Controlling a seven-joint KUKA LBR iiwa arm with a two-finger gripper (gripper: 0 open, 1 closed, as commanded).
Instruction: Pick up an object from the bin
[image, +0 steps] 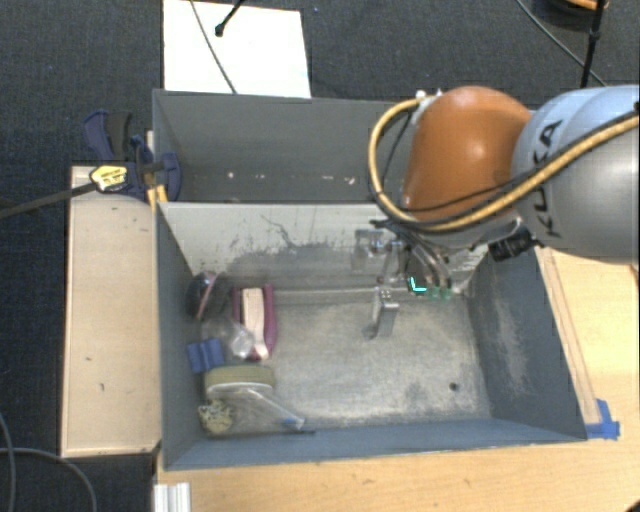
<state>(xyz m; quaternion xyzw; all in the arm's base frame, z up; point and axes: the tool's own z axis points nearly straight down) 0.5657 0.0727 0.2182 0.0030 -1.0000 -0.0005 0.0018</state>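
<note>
Light is even and moderately bright, falling from above; a soft sheen sits on the orange cover (465, 150) at upper right; the right wall of the bin (520, 340) lies darker than its floor; the white sheet (255, 60) at top left is brightest.

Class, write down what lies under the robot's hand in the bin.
Under the hand lies bare grey bin floor; the pink-and-white thing and the heap lie by the left wall. The arm's orange cover hides the far right corner.

Heap (238, 345) at left; open floor (420, 375) rightward
</note>
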